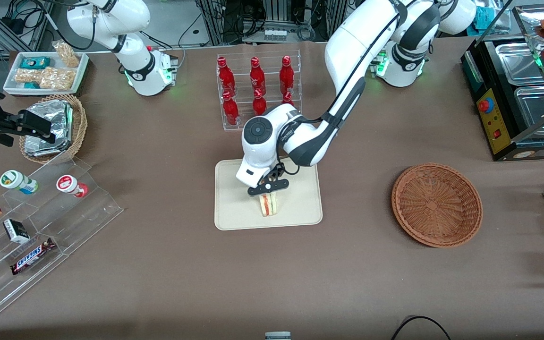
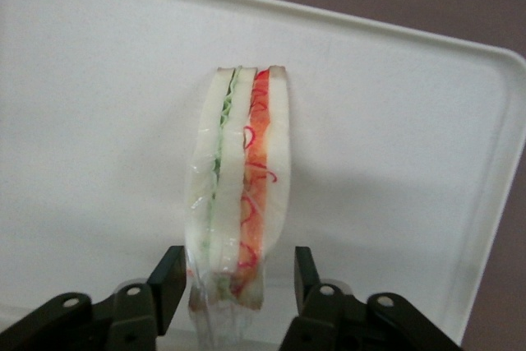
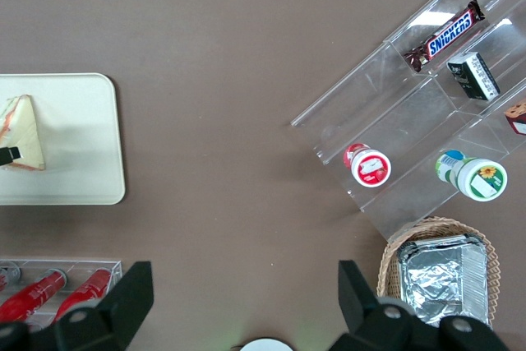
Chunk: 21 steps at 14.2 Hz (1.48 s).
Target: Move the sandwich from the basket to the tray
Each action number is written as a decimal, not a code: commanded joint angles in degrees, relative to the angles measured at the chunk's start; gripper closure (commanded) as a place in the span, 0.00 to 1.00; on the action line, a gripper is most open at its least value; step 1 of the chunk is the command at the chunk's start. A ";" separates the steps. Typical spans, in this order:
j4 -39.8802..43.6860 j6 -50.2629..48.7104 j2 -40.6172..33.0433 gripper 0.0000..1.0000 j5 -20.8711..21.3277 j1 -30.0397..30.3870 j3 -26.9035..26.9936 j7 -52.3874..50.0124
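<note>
The sandwich stands on its edge on the cream tray, its red and green filling facing the front camera. My left gripper is right above it, open, with one finger on each side of the wedge. In the left wrist view the sandwich stands on the tray between the gripper's fingers; one finger is close to the wrapper and a gap shows at the other. The reddish-brown basket lies empty toward the working arm's end of the table. The right wrist view shows the sandwich on the tray.
A clear rack of red bottles stands farther from the front camera than the tray. A tan basket with foil packets, a white snack tray and a clear stepped stand lie toward the parked arm's end. A black food warmer stands at the working arm's end.
</note>
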 commanded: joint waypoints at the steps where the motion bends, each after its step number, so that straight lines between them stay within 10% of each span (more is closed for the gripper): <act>1: -3.06 -3.71 -7.29 0.00 1.07 -0.16 0.87 -0.67; 7: -9.83 -14.45 -15.66 0.00 0.64 0.20 7.01 3.20; 21: -31.29 -18.82 -37.98 0.00 -2.71 22.96 7.64 37.90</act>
